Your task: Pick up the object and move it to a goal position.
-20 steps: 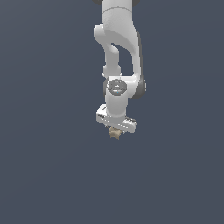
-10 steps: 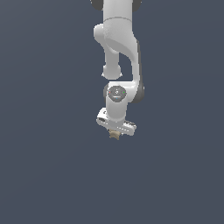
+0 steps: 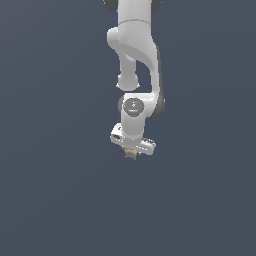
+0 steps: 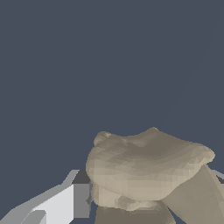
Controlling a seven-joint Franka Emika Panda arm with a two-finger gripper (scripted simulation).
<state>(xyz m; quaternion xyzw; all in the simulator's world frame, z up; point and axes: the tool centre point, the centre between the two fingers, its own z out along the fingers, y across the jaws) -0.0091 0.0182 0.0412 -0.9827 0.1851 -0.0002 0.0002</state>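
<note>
The object (image 3: 131,154) is a small tan, lumpy chunk showing just under my white gripper (image 3: 131,151) in the exterior view. In the wrist view the object (image 4: 146,168) fills the near part of the picture, rough and brownish. One white and grey finger (image 4: 65,203) presses against its side; the other finger is hidden behind the chunk. The gripper is shut on the object, which still rests on the ground.
The white arm (image 3: 135,55) hangs down from above the exterior view's middle. Around it there is only a plain dark grey-blue surface (image 3: 50,200), with no other objects or edges in sight.
The arm has lowered slightly and the object has stayed in about the same place in the exterior view. The gripper has closed on the object.
</note>
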